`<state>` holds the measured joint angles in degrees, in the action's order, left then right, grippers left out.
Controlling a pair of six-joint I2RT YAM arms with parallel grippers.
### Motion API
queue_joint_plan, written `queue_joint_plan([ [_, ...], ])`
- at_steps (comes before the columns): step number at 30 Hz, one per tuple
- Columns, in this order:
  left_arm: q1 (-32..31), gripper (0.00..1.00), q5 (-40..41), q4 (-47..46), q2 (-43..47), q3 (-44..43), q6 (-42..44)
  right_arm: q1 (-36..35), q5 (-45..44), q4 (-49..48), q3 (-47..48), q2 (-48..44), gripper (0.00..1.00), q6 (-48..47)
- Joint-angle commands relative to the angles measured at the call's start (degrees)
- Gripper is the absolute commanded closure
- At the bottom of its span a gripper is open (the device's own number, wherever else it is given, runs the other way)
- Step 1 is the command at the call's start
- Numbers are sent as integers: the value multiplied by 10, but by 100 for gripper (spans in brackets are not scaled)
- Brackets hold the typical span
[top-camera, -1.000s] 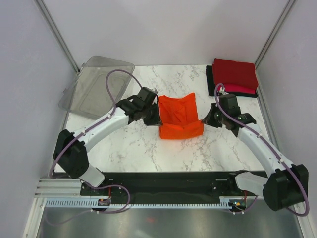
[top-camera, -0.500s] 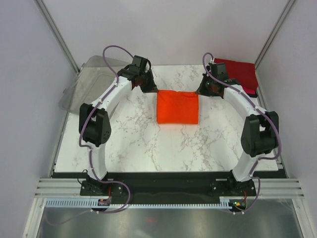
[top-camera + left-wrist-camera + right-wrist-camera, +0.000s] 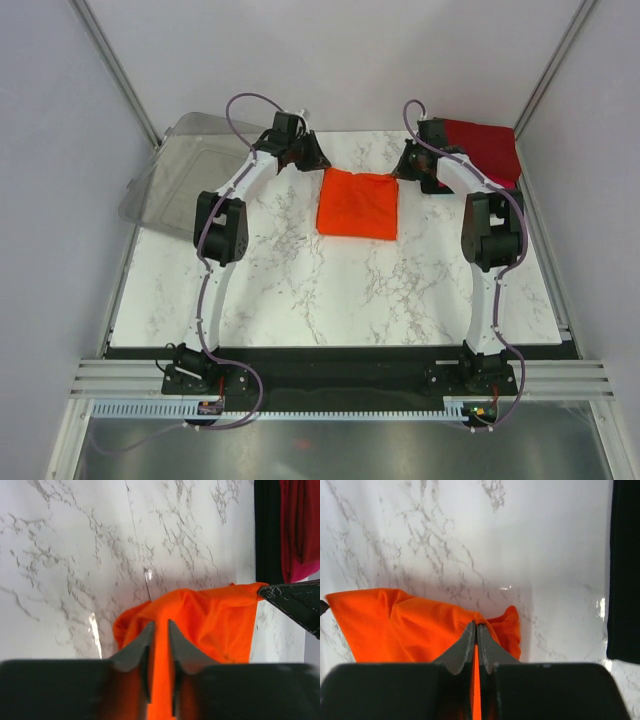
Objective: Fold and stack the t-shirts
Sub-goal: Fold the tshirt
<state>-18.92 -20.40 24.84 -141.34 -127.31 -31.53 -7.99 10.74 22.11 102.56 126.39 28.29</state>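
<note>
Orange t-shirt (image 3: pixel 358 203) lying folded on marble counter (image 3: pixel 300 280), right gripper (image 3: pixel 476 625) pinching its far right corner, left gripper (image 3: pixel 160 625) standing narrowly parted over far left corner

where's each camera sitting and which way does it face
top external: above and behind the arms, looking down on the table; both arms show whole.
left wrist: on the left arm, facing the orange t-shirt past the left fingers.
right wrist: on the right arm, facing that shirt past the right fingers.
shared: all see the orange t-shirt; both wrists see the black t-shirt.
</note>
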Motion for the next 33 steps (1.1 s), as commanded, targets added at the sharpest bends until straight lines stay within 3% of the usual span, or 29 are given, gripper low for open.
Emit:
queue_joint_plan([
  [1, 18, 71, -60, -103, -22, -35, 23, 16, 5, -51, 55, 29, 92, 11],
  [4, 25, 63, -59, -110, -10, -26, 39, 28, 5, -60, 61, 36, 100, 26],
  [9, 24, 59, -56, -113, 46, 48, 58, 39, -4, -83, 34, 27, 100, 43],
  [11, 22, 59, -58, -121, 69, 93, 61, 41, 9, -92, 28, 31, 91, 44],
  [13, 21, 59, -74, -123, 75, 123, 62, 44, 32, -91, 29, 33, 72, 37],
  [19, 0, 56, -90, -119, 104, 184, 64, 46, 61, -88, -11, -23, 55, -41],
  [24, -10, 50, -80, -107, 139, 247, 66, 46, 88, -58, -55, -48, 53, -88],
  [33, -23, 50, -100, -135, 164, 352, 76, 46, 111, -40, -197, -130, 51, -112],
])
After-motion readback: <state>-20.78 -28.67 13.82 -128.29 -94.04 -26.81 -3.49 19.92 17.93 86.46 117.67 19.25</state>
